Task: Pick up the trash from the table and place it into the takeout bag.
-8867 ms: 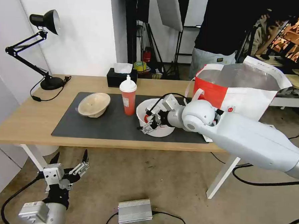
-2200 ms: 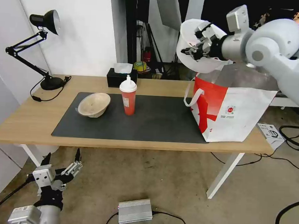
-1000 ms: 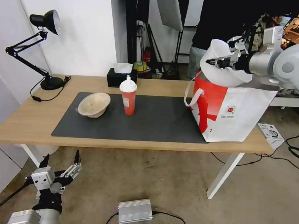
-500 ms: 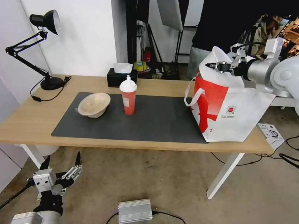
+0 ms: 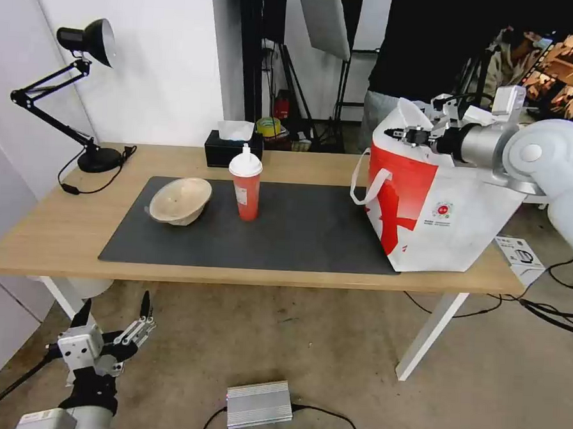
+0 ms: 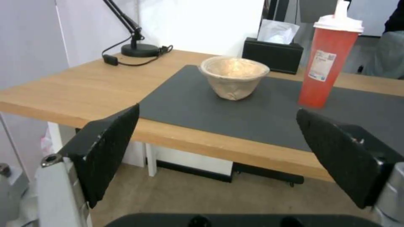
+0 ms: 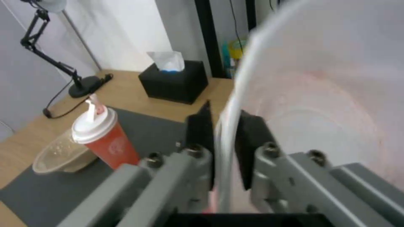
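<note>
The takeout bag (image 5: 450,213) stands open at the right end of the table (image 5: 49,231). My right gripper (image 5: 408,133) is at the bag's mouth, shut on the rim of the white plastic bowl (image 5: 405,114), which has sunk mostly inside the bag. From the wrist, the two fingers pinch the bowl's (image 7: 324,104) thin edge, right gripper (image 7: 223,134). On the grey mat (image 5: 298,234) remain the beige pulp bowl (image 5: 180,199) (image 6: 234,75) and the red drink cup (image 5: 245,188) (image 6: 330,61) (image 7: 104,135). My left gripper (image 5: 114,305) (image 6: 216,113) is held open in front of the table's front left edge, holding nothing.
A black tissue box (image 5: 232,147) and a black desk lamp (image 5: 84,40) with its cable stand along the table's back edge. A silver box (image 5: 258,403) lies on the floor. A person in dark clothes (image 5: 423,49) stands behind the bag.
My right gripper has lowered the white bowl from above the bag's rim down into the bag. The left arm has stayed at about the same height in front of the table.
</note>
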{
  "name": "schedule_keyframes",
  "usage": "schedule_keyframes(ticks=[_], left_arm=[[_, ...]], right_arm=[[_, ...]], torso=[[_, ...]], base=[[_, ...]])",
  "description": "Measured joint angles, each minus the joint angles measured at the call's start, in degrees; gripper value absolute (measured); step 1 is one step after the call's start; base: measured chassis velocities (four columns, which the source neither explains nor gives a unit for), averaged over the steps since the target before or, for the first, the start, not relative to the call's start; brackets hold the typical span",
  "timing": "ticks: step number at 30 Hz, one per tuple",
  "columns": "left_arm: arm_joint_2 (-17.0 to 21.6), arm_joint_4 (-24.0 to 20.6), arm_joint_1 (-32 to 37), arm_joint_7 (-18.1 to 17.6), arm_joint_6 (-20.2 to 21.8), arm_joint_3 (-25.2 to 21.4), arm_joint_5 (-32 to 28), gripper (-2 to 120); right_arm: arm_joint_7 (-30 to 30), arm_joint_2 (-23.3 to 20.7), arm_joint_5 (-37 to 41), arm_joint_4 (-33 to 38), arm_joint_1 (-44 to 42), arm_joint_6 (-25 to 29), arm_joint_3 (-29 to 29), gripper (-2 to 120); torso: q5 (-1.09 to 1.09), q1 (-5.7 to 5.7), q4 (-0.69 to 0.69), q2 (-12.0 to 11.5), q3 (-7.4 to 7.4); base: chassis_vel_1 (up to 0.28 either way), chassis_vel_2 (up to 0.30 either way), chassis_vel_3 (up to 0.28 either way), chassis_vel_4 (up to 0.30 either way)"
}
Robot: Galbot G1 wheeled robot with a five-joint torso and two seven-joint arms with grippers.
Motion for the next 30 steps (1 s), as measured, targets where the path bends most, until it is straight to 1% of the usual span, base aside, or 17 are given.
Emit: schedule_keyframes(ticks=[1,4,5,6,9,10,11,12,13,15,16,19,20,21,24,30], left_arm=[[0.0,0.0,0.0,0.0,0.0,0.0,0.0,100],[0.0,-0.2,0.1,-0.1,0.0,-0.1,0.0,100],[0.0,-0.2,0.1,-0.1,-0.1,-0.1,-0.1,100],[0.0,-0.2,0.1,-0.1,-0.1,-0.1,-0.1,100],[0.0,-0.2,-0.1,0.0,-0.3,0.0,-0.1,100],[0.0,-0.2,-0.1,0.0,-0.4,0.1,-0.1,100],[0.0,-0.2,-0.1,0.0,-0.4,0.1,-0.1,100],[0.2,-0.1,-0.2,-0.1,-0.4,0.1,-0.1,100],[0.3,-0.1,-0.3,0.0,-0.4,0.1,-0.2,100],[0.6,0.1,-0.5,-0.1,-0.4,0.0,-0.4,100],[0.6,0.1,-0.5,-0.1,-0.4,0.0,-0.4,100],[1.0,0.4,-1.1,0.0,-0.4,0.1,-1.1,100],[1.0,0.5,-1.2,-0.1,-0.4,0.2,-1.1,100],[1.0,0.5,-1.2,-0.1,-0.4,0.2,-1.1,100],[1.1,0.8,-1.6,0.0,-0.4,0.6,-1.1,100],[1.6,1.1,-2.1,0.0,-0.4,1.0,-1.2,100]], right_arm=[[0.0,0.0,0.0,0.0,0.0,0.0,0.0,14],[0.9,-0.2,0.1,0.3,-0.4,0.0,0.6,27],[1.1,-0.1,0.1,0.3,-0.6,0.0,0.9,30],[1.1,-0.1,0.1,0.3,-0.6,0.0,0.9,30],[1.4,-0.5,-0.2,0.3,-1.6,0.0,1.4,45],[1.6,-0.7,-0.4,0.3,-1.8,-0.1,1.6,49],[1.6,-0.7,-0.4,0.3,-1.8,-0.1,1.6,49],[2.0,-0.8,-0.5,0.4,-2.0,-0.3,1.9,55],[2.1,-0.8,-0.6,0.4,-2.0,-0.4,1.9,57],[2.6,-0.9,-1.2,0.6,-2.1,-0.7,1.9,67],[2.6,-0.9,-1.2,0.6,-2.1,-0.7,1.9,67],[3.8,-1.5,-3.0,1.1,-2.2,-1.5,1.8,82],[4.0,-1.9,-3.4,1.2,-2.2,-1.7,1.7,86],[4.0,-1.9,-3.4,1.2,-2.2,-1.7,1.7,86],[5.7,-3.6,-5.3,2.3,-2.1,-2.8,1.0,97],[6.5,-5.1,-6.6,3.5,-1.7,-3.6,0.2,100]], torso=[[0.00,0.00,0.00,0.0,0.00],[0.00,0.00,0.00,0.0,0.00],[0.00,0.00,0.00,0.0,0.00],[0.00,0.00,0.00,0.0,0.00],[0.00,0.00,0.00,0.0,0.00],[0.00,0.00,-0.01,0.0,0.00],[0.00,0.00,-0.01,0.0,0.00],[0.00,0.00,-0.01,0.0,0.00],[0.00,0.00,-0.01,0.0,0.00],[0.00,0.00,-0.01,0.0,0.00],[0.00,0.00,-0.01,0.0,0.00],[0.00,0.00,0.00,0.0,0.00],[0.00,0.00,0.00,0.0,0.00],[0.00,0.00,0.00,0.0,0.00],[0.00,0.00,-0.01,0.0,0.00],[0.00,0.00,0.00,0.0,0.00]], base=[[0.000,0.000,0.000,0.000],[0.000,0.000,0.000,0.000],[0.000,0.000,0.000,0.000],[0.000,0.000,0.000,0.000],[0.000,0.000,0.000,0.000],[0.000,0.000,0.000,0.000],[0.000,0.000,0.000,0.000],[0.000,0.000,0.000,0.000],[0.000,0.000,0.000,0.000],[0.000,0.000,0.000,0.000],[0.000,0.000,0.000,0.000],[0.000,0.000,0.000,0.000],[0.000,0.000,0.000,0.000],[0.000,0.000,0.000,0.000],[0.000,0.000,0.000,0.000],[0.000,0.000,0.000,0.000]])
